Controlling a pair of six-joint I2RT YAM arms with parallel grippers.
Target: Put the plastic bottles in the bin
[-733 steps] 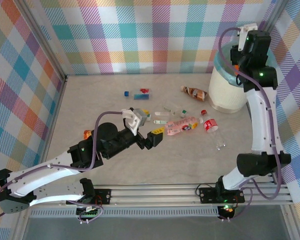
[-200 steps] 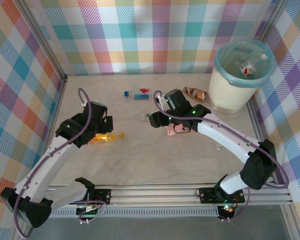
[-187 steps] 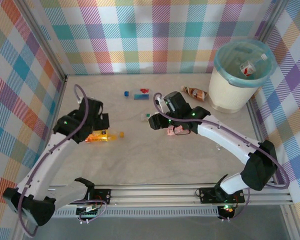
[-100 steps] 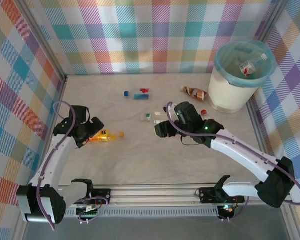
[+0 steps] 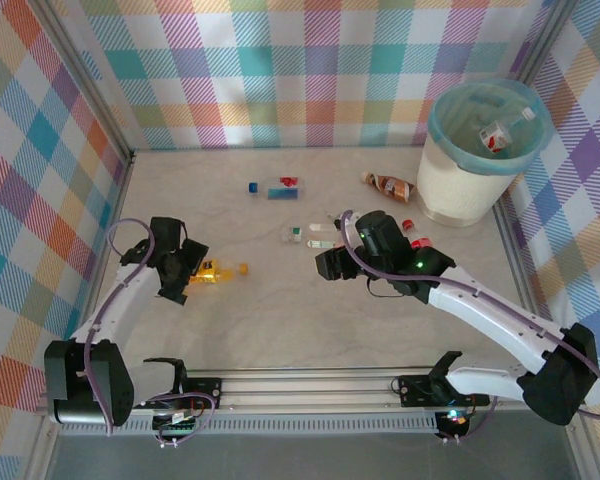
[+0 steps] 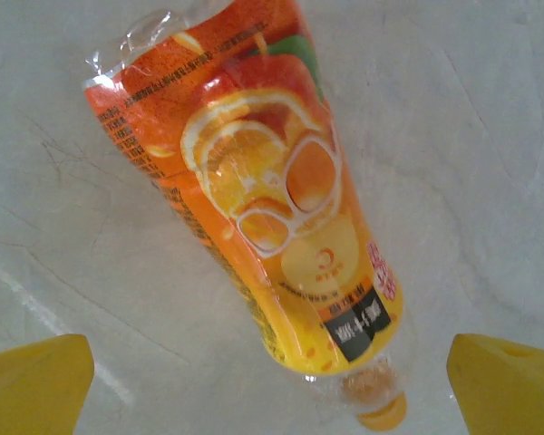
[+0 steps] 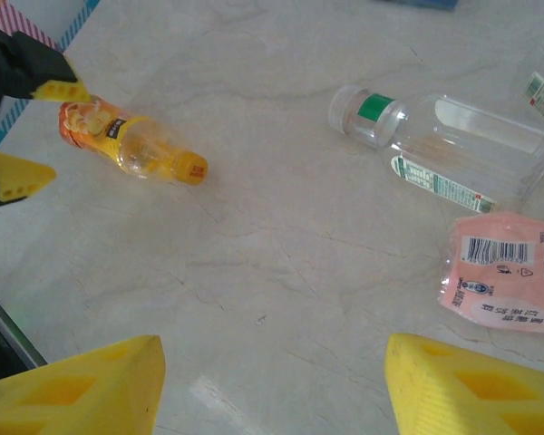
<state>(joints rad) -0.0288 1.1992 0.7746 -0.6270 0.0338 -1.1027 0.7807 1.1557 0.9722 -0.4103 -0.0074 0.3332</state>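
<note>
We see the cream marble-patterned tabletop (image 5: pixel 280 335) closed in by pastel checked walls (image 5: pixel 280 70) on the left, far and right sides, and by a grooved aluminium rail (image 5: pixel 310 385) along the near edge. The widest bare stretch is the near half of the table, between that rail and the litter; the far left corner is open too.

The round cream-white bin (image 5: pixel 458 195), lined with a teal bag folded over its rim, stands in the far right corner, and a clear red-labelled bottle (image 5: pixel 497 133) lies inside it. A brown bottle (image 5: pixel 388 185) lies just beside the bin's left side, and a small red-capped bottle (image 5: pixel 416 241) lies near its foot. A little blue-capped bottle sits near the far wall, well apart from both arms.

The left gripper (image 5: pixel 192 273) is spread wide near the left wall, its yellow pads to either side of the orange plastic bottle (image 6: pixel 272 208), which lies flat and touches neither. The label shows orange slices; its small print is beyond our reading.

The right gripper (image 7: pixel 276 385) hangs mid-table, jaws partly apart, with only bare marble between them. Just ahead of it lie a clear bottle with a green band and white cap (image 7: pixel 435 145) and a crushed pink-labelled bottle (image 7: pixel 503 276) showing a barcode; their lettering is too small to make out
</note>
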